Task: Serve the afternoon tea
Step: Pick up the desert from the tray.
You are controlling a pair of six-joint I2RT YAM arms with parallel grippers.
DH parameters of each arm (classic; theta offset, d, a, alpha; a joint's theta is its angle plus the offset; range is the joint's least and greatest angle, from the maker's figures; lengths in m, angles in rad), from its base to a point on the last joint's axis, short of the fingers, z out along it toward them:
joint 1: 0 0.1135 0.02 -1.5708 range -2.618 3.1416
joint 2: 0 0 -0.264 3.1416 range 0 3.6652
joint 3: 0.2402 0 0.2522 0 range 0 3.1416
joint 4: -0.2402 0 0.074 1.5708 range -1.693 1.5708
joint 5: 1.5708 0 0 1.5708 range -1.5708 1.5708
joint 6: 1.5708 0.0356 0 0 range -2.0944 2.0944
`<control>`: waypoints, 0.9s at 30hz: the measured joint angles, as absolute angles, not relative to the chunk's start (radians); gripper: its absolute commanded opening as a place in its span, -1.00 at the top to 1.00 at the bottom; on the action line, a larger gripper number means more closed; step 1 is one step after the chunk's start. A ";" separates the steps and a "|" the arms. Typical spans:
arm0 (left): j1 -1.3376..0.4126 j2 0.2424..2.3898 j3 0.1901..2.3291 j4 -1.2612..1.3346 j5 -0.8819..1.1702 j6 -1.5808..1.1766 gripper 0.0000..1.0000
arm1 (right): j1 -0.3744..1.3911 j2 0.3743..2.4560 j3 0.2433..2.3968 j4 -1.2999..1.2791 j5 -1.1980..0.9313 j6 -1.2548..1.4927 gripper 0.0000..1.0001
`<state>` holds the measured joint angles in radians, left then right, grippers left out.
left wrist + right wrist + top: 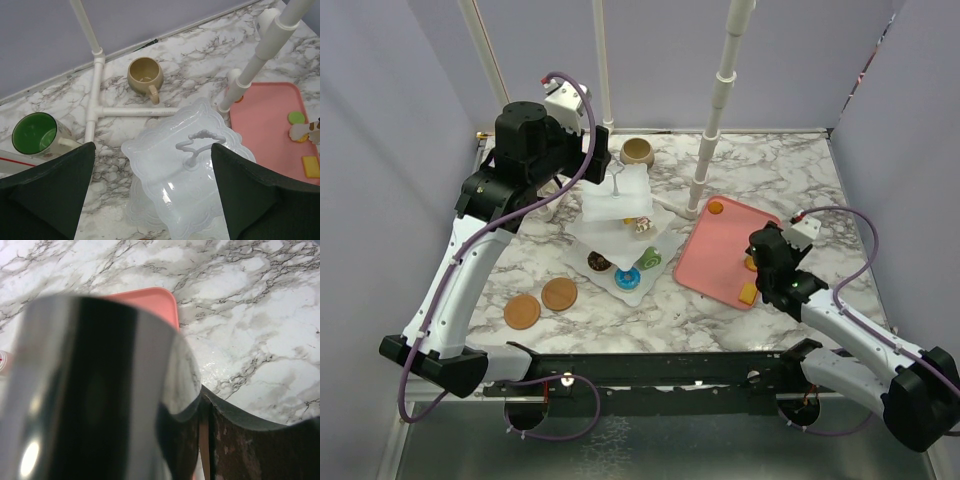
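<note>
Marble-patterned table (800, 180) filled the lilac-walled booth, and the white three-tier stand (175, 170) stood near its middle. Above and to the left of the stand's top plate hung the left gripper (153, 146), its jaws spread wide short of the looped handle and touching nothing. The tan mug (145, 75) sat behind the stand by the back wall, and the green-lined mug (34, 133) off to its left. Well right of the stand, the right gripper (765, 265) hovered over the pink tray (715, 250), pinching the metal tongs (100, 390). Toy pastries (627, 278) lay on the lower tiers.
</note>
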<state>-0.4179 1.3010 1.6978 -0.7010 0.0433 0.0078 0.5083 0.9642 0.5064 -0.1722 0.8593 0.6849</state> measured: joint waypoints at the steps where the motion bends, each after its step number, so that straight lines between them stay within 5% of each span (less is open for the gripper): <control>1: -0.418 1.301 1.697 -0.702 0.049 0.008 -0.98 | 0.508 0.964 0.506 -0.169 0.859 0.686 -0.27; 15: -0.418 1.301 1.671 -0.702 0.065 0.008 -0.98 | 0.502 1.043 0.506 -0.097 0.849 0.662 -0.23; 27: -0.418 1.298 1.671 -0.702 0.065 0.008 -0.99 | 0.502 1.086 0.522 -0.054 0.822 0.618 0.04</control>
